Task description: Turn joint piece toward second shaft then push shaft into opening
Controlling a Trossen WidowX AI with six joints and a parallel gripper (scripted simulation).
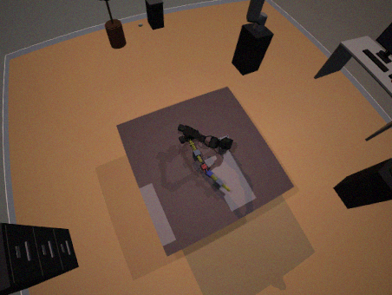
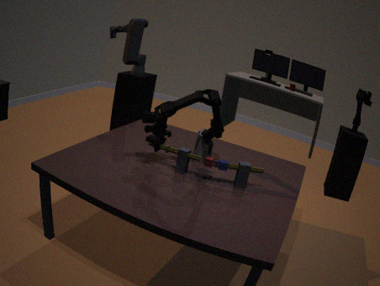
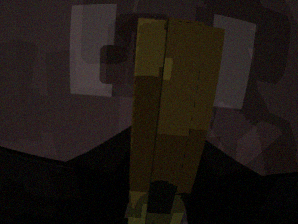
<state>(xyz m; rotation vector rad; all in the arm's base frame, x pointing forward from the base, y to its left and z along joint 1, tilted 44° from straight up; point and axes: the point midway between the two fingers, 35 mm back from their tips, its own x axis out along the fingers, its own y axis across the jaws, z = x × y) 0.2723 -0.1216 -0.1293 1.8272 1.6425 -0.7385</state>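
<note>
Yellow shaft (image 1: 192, 145) (image 2: 170, 149) (image 3: 180, 100) clamped in claw (image 1: 188, 140) (image 2: 156, 145) (image 3: 160, 133).
Outer end is gripped, beyond gray block (image 1: 197, 153) (image 2: 182, 161); red piece (image 1: 204, 167) (image 2: 209, 161) and blue piece (image 1: 209, 173) (image 2: 223, 165) are seen farther along.
</note>
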